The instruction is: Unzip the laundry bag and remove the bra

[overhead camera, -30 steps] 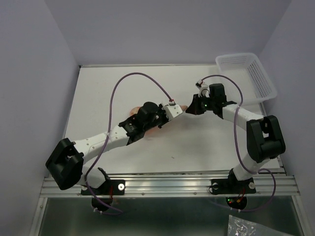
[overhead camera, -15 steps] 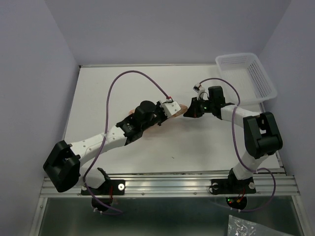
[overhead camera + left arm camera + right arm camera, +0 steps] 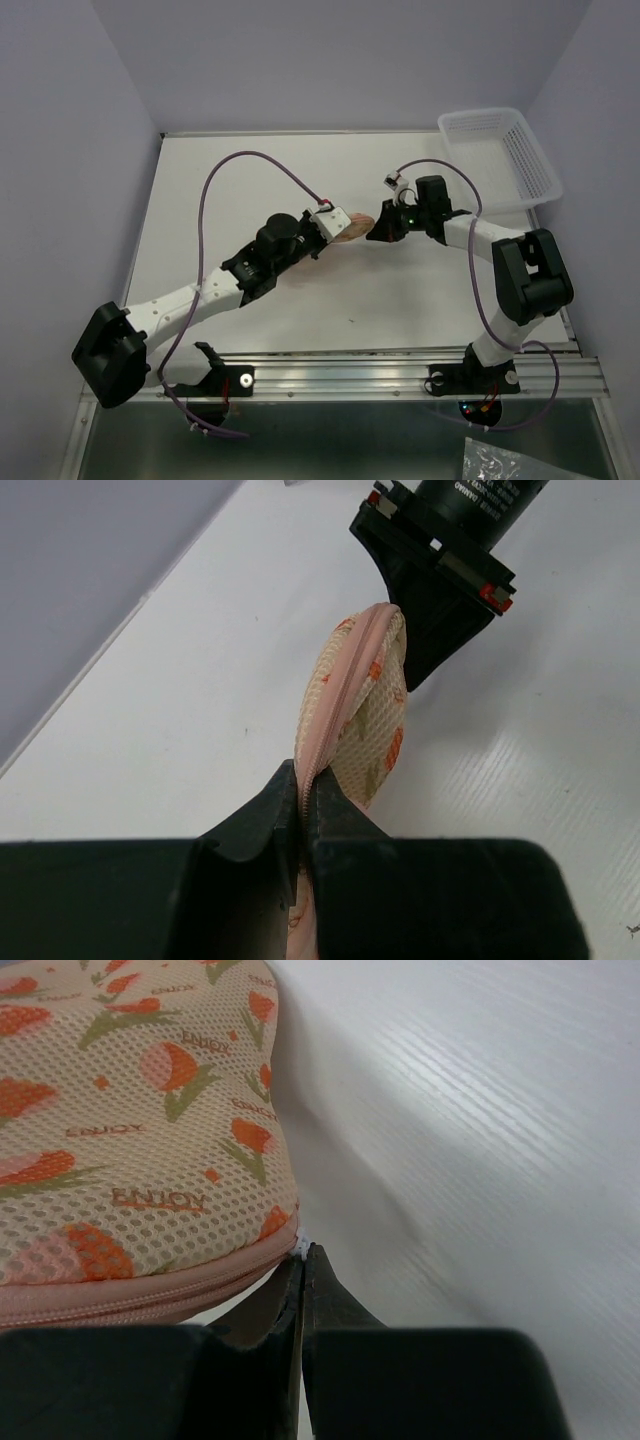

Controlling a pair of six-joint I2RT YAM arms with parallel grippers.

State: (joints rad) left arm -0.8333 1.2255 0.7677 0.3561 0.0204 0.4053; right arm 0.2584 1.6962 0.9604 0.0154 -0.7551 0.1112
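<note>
The laundry bag (image 3: 352, 224) is a pink mesh pouch with orange print, held just above the table between the two grippers. My left gripper (image 3: 303, 785) is shut on the bag's pink zip trim (image 3: 330, 710). My right gripper (image 3: 302, 1252) is shut on a small white zip pull (image 3: 301, 1248) at the bag's edge (image 3: 130, 1160). In the top view the left gripper (image 3: 330, 222) holds the bag's left side and the right gripper (image 3: 378, 228) its right end. The zip looks closed. The bra is hidden.
A white plastic lattice basket (image 3: 500, 152) stands at the back right corner of the white table (image 3: 250, 180). Purple cables loop over both arms. Walls close in the table at the back and sides.
Both grippers and the bag between them have shifted left. The left arm has drawn back toward its base.
</note>
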